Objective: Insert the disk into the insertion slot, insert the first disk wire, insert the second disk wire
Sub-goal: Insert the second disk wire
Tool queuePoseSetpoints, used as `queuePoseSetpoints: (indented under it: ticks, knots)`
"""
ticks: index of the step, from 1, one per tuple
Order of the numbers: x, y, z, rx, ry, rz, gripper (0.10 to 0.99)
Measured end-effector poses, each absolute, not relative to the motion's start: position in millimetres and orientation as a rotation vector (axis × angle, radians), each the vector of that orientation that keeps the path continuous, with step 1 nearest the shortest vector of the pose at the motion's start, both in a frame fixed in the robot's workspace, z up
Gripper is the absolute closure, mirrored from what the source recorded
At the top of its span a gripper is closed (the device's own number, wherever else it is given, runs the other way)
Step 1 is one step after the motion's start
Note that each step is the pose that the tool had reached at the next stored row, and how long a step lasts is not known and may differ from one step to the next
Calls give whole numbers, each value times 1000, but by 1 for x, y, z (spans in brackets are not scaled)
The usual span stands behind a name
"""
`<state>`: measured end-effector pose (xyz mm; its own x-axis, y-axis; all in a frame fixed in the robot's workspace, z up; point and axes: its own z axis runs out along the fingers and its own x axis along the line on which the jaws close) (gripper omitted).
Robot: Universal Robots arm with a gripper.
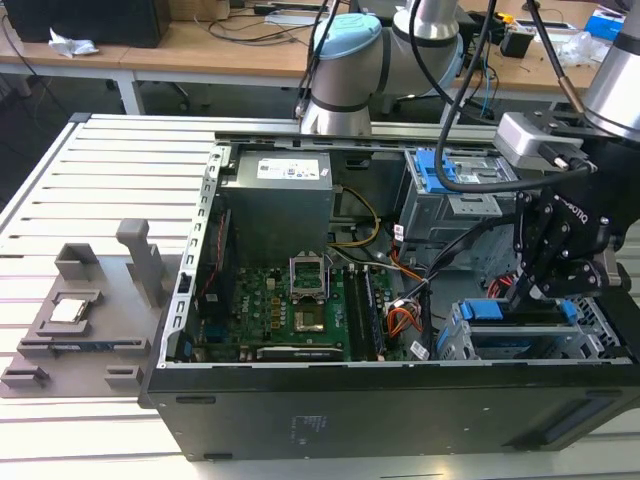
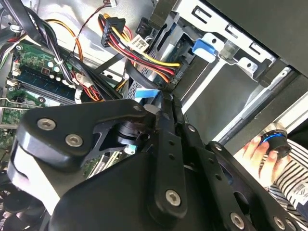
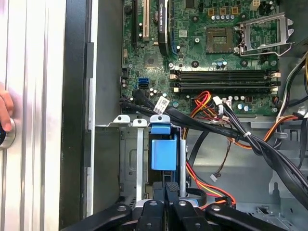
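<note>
The disk shows by its bright blue carrier, lying in the insertion slot, the grey perforated cage at the exterior view's lower right of the open computer case. My gripper stands right over the disk's top edge. In the first wrist view the fingertips are pressed together just behind the blue carrier, with my gripper shut and nothing between its fingers. The second wrist view shows the same shut gripper at the blue carrier. A bundle of red, yellow and black wires hangs loose beside the cage.
The motherboard and power supply fill the case's middle. A taller grey cage with a blue latch stands behind the slot. Black cables cross near the cage. A person's hand rests outside the case wall. A grey fixture sits on the slatted table.
</note>
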<state>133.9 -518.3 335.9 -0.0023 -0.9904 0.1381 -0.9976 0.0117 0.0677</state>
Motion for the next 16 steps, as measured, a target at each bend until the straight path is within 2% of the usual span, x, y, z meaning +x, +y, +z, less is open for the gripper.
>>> queuePoseSetpoints:
  ticks: [7,8,13,16]
  knots:
    - [134,-518,362,2110,-2125,74,918]
    - [134,-518,369,2110,-2125,74,984]
    - [134,-518,394,2114,-2129,65,984]
    - [134,-522,397,2172,-2179,-50,984]
